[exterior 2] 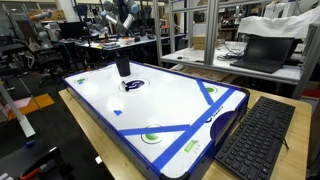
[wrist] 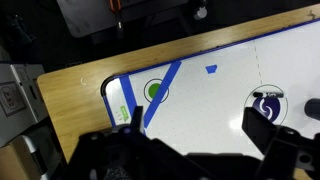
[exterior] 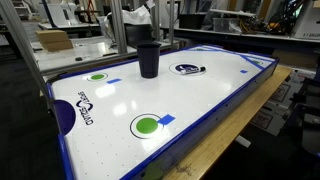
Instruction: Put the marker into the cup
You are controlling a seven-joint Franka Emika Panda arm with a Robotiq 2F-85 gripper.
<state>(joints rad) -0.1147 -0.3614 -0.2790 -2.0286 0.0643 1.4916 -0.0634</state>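
The black cup (exterior: 148,58) stands upright on the white air hockey table (exterior: 215,100), near its far end; it also shows in the other exterior view (exterior 2: 122,66). The slim marker (exterior: 196,69) lies flat across the dark-blue printed ring (exterior: 186,69), a little beside the cup. In the wrist view the marker (wrist: 273,92) lies at the ring's top edge. My gripper (wrist: 195,128) is open and empty, high above the table. Its fingers frame bare white surface, and the ring sits at the right finger.
The table has a blue rim, green printed circles (exterior: 146,125) and blue stripes (exterior 2: 190,140). A black keyboard (exterior 2: 255,140) lies on the wooden bench beside it. Desks, a laptop (exterior 2: 262,50) and frames crowd the background.
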